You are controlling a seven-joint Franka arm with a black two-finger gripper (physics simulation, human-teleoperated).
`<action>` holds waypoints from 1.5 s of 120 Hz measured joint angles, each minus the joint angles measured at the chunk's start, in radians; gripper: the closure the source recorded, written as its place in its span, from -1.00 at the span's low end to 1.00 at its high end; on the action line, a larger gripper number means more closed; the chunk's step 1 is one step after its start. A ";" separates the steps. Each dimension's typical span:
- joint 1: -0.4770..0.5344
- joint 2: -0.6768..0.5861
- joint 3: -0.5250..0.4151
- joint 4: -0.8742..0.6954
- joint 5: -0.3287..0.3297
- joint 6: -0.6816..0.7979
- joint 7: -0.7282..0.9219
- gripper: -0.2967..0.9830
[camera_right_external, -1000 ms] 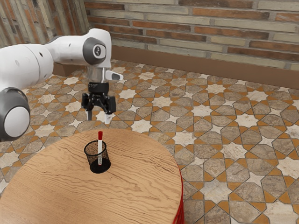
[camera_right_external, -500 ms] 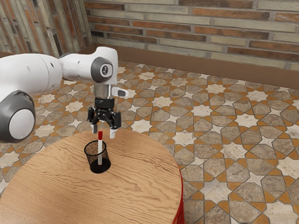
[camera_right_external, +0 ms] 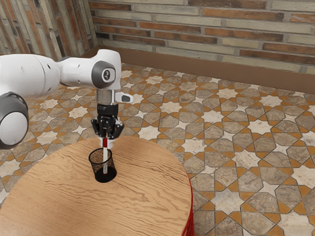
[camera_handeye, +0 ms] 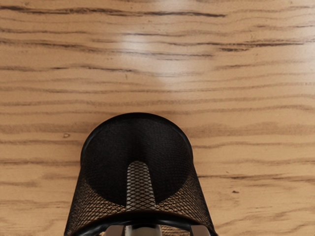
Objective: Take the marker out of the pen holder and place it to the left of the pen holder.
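The gripper [camera_right_external: 107, 142] is at the top of the upright marker [camera_right_external: 105, 143], whose red cap shows against the light fingertips. Its white body stands inside the black mesh pen holder [camera_right_external: 111, 162]. From the wrist, the gripper [camera_handeye: 156, 230] has its two fingertips apart, one on each side of the marker [camera_handeye: 143, 230], with a visible gap on one side. The fingers are open. Beyond the near rim, the pen holder [camera_handeye: 137, 116] shows its dark inside. The marker's lower part is seen through the mesh.
The pen holder stands on a round wooden table [camera_right_external: 147, 191] with a curved edge. Bare wood surrounds the holder. Patterned floor tiles [camera_right_external: 231, 157] and a brick wall [camera_right_external: 211, 29] lie beyond.
My gripper has come down to the marker's cap and turned, so its fingers appear closer together from the side. The marker and pen holder have stayed put.
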 joint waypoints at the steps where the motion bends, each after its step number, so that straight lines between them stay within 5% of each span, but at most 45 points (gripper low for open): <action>1: 0.000 -0.001 0.000 0.000 0.000 0.000 -0.001 0.46; 36: 0.001 -0.206 -0.004 -0.040 0.034 -0.075 -0.031 0.64; 59: 0.001 -0.284 0.027 -0.023 0.126 -0.206 -0.042 0.67; 106: 0.006 0.099 0.156 0.143 0.224 -0.353 -0.050 0.68; 154: 0.010 0.205 0.160 0.165 0.226 -0.320 -0.018 0.67; 180: 0.011 0.208 0.161 0.166 0.214 -0.303 -0.002 0.02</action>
